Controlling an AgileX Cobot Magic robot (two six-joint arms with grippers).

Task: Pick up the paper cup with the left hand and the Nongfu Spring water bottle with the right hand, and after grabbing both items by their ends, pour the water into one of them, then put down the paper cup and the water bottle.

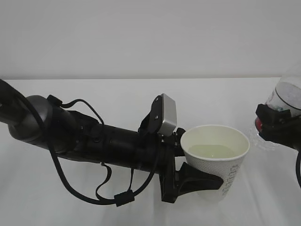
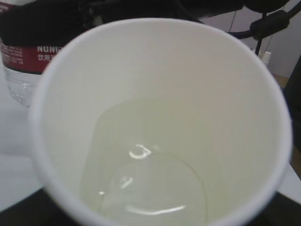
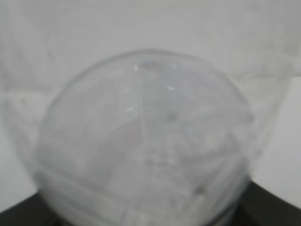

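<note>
On bottle (image 2: 19, 56) label: "NUN…" w/ Chinese text; cup (image 1: 221, 160) lettering unreadable.

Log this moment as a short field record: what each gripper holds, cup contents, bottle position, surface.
left gripper: left hand closed around the paper cup, holding it upright
cup contents: the water, about half a cup or more, well below the rim
right gripper: right hand gripping the Nongfu Spring water bottle at the right edge of the exterior view
bottle position: apart from the cup, to its right; its mouth is not visible
surface: white table
</note>
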